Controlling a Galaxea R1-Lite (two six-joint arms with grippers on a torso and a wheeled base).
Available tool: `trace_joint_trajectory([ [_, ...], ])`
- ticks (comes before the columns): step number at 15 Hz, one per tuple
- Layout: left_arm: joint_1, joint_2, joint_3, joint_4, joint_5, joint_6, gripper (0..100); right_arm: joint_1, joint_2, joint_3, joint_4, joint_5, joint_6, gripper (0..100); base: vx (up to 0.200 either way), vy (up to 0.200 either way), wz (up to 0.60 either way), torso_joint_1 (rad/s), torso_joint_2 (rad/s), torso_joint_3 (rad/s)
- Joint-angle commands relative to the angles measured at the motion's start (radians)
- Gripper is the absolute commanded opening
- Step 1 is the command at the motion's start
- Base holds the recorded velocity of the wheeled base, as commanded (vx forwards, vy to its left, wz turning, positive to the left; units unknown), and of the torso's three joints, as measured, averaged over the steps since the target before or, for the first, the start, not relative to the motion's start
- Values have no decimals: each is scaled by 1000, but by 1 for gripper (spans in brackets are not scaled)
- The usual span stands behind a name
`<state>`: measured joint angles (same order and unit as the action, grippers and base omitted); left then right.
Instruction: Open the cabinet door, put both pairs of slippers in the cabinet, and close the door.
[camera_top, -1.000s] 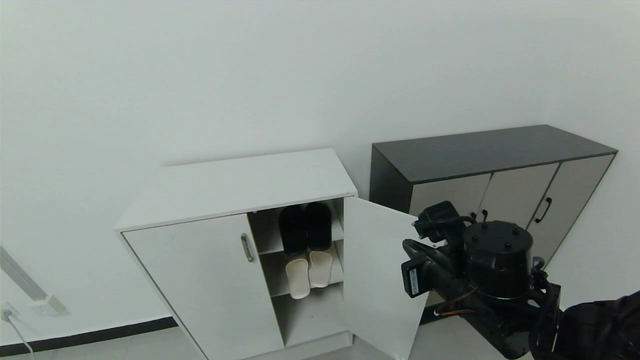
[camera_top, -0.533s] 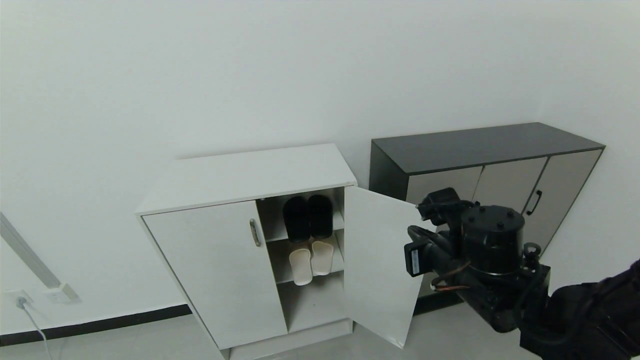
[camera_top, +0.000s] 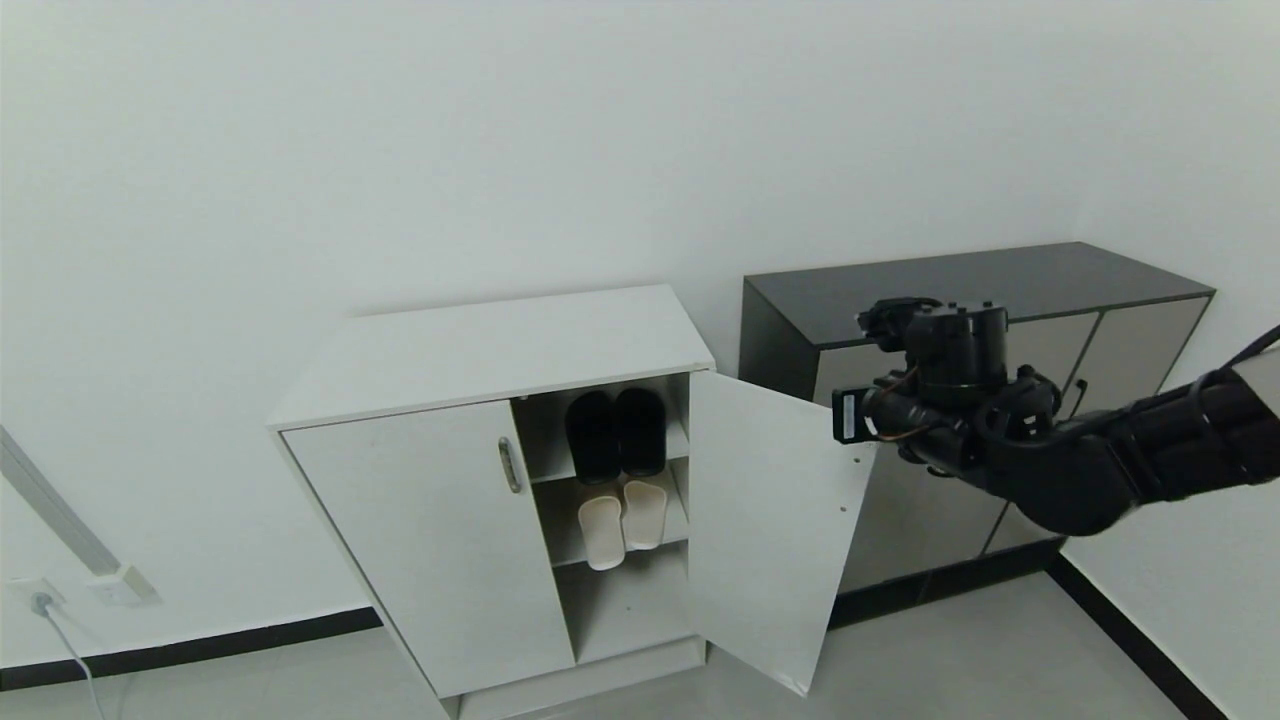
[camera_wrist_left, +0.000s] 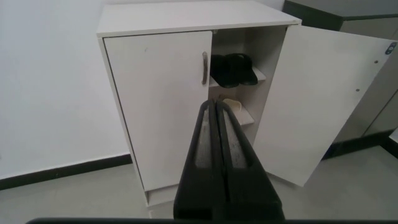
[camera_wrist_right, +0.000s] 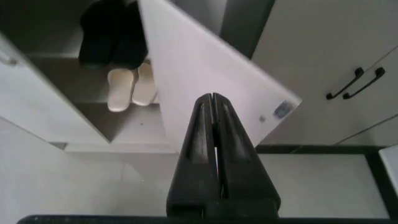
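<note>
The white cabinet (camera_top: 500, 345) has its right door (camera_top: 770, 530) swung open and its left door (camera_top: 430, 540) closed. A black pair of slippers (camera_top: 615, 435) lies on the upper shelf, and a white pair of slippers (camera_top: 620, 520) on the shelf below. My right arm's wrist (camera_top: 950, 400) hangs beside the open door's upper outer corner. In the right wrist view my right gripper (camera_wrist_right: 213, 96) is shut and empty, aimed at the door (camera_wrist_right: 205, 68). My left gripper (camera_wrist_left: 216, 102) is shut and empty, some way in front of the cabinet.
A dark cabinet (camera_top: 980, 280) with grey doors stands right of the white one, just behind the open door. A wall outlet with a cable (camera_top: 40, 600) sits low on the left wall. Bare floor (camera_top: 950, 660) lies in front of both cabinets.
The right arm has stretched out level to the door's upper outer corner. The head camera shifted a little early on. Door and slippers stayed put.
</note>
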<state>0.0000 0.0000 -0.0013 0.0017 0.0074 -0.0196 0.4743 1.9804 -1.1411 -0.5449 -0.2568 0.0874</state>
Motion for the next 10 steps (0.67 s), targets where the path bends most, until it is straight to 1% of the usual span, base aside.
trace_joint_trajectory([
  [1,0,0,0,0,0,0,0,-77,106,-147,77,41,35,0,0,0,0,0,0,0],
  [5,0,2,0,0,-1,0,0,-121,205,-218,77,50,38,0,0,0,0,0,0,0],
  [10,0,0,0,0,0,0,0,-131,252,-263,77,73,38,0,0,0,0,0,0,0],
])
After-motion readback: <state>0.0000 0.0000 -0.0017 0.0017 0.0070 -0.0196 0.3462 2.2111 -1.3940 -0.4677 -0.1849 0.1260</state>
